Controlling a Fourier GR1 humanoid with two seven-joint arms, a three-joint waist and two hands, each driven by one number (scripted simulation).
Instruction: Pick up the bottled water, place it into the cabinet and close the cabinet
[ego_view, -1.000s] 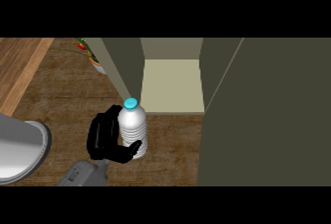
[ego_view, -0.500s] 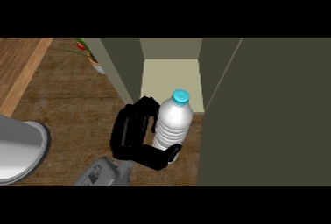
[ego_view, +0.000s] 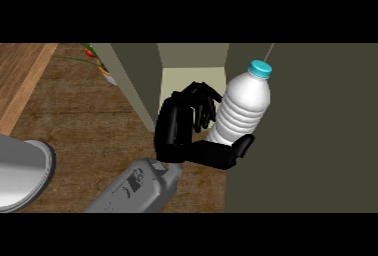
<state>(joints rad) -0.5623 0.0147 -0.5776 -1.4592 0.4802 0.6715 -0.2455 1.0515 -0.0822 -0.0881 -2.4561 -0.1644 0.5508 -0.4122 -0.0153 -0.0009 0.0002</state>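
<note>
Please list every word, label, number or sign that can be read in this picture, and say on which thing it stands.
Nothing here can be read.
Forearm: a dark mark on the grey cover, too blurred to read.
Water bottle held in the hand: no label or print visible.

Just one arm shows, coming up from the lower middle of the frame. Its forearm (ego_view: 136, 192) is a smooth grey shell with rounded edges, and a dark printed marking sits on the upper face near the wrist. At the wrist the grey ends in a squared lip, and everything beyond it is black. The robot hand (ego_view: 175, 131) has a long, flat, matte black back, slim segmented fingers (ego_view: 199, 95) and a thick, blocky thumb (ego_view: 221, 152).
</note>
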